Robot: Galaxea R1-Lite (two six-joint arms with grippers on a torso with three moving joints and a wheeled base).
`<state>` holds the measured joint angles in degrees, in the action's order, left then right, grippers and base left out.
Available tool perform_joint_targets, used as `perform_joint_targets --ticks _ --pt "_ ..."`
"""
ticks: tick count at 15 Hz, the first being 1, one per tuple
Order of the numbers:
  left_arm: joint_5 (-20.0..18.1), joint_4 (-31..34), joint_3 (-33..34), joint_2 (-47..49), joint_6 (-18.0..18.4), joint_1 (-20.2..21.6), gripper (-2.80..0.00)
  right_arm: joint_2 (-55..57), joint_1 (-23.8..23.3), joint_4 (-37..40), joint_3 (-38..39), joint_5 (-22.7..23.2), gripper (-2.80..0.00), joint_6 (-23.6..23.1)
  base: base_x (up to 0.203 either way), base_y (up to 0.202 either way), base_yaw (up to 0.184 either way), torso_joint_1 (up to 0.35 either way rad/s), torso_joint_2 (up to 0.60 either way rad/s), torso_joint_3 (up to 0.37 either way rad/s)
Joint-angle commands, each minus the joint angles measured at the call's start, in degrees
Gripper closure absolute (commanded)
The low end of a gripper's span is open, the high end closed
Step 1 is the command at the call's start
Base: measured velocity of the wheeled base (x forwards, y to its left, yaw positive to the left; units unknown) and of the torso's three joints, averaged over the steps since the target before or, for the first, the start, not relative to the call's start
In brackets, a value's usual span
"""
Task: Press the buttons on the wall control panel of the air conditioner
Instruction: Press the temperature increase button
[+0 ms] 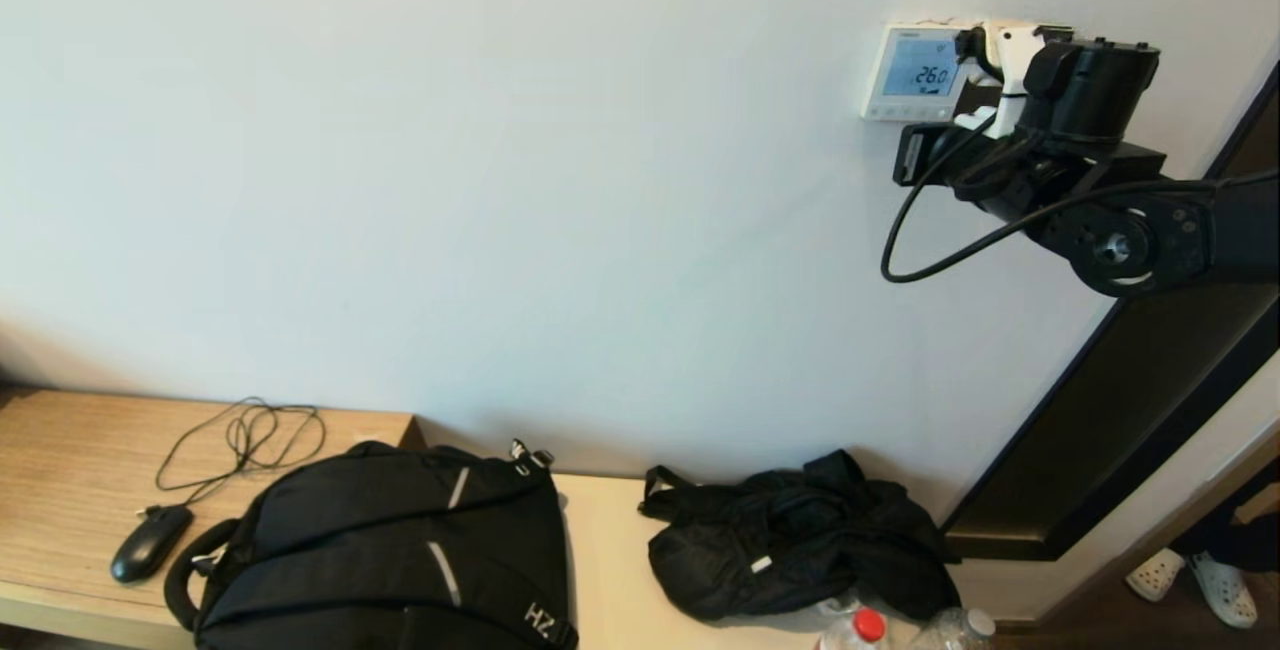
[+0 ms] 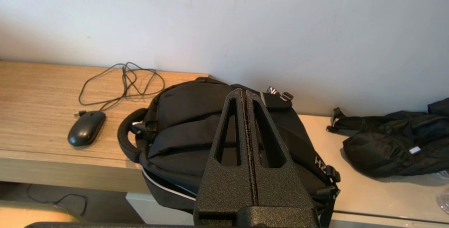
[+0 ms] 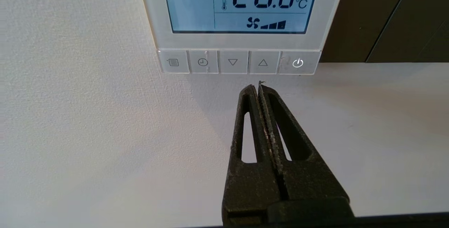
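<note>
The air conditioner's wall control panel (image 1: 915,70) is a white square on the wall; its screen is lit pale blue and reads 26.0 °C. In the right wrist view the panel (image 3: 242,42) has a row of five pale buttons (image 3: 233,62) along its lower edge, the rightmost a power button (image 3: 297,62). My right gripper (image 3: 259,86) is shut and empty. Its tips show just below the up-arrow button (image 3: 263,62), a small gap from the row. In the head view the right gripper (image 1: 968,55) is at the panel's right edge. My left gripper (image 2: 243,91) is shut and empty, parked low above a backpack.
A dark brown plate (image 3: 368,17) adjoins the panel on its right. A dark door frame (image 1: 1120,410) runs down the right. Below, a wooden desk (image 1: 70,450) holds a black mouse (image 1: 150,542), and part of a black backpack (image 1: 390,550); a black strapped bag and bottles (image 1: 860,630) are on a cream-white surface to its right.
</note>
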<state>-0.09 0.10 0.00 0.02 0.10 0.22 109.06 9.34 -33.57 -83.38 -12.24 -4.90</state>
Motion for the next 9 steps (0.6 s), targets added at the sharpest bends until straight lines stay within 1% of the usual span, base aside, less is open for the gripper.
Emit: perform_joint_targets --ticks 1,9 --pt "0.0 0.0 0.0 0.0 0.0 0.0 0.00 -0.6 0.1 0.0 -0.5 -0.2 0.00 -0.1 0.000 0.000 0.000 0.000 0.00 0.000" --pt "0.0 0.0 0.0 0.0 0.0 0.0 0.00 0.1 -0.2 0.4 -2.0 -0.2 0.00 -0.6 0.000 0.000 0.000 0.000 0.00 0.000"
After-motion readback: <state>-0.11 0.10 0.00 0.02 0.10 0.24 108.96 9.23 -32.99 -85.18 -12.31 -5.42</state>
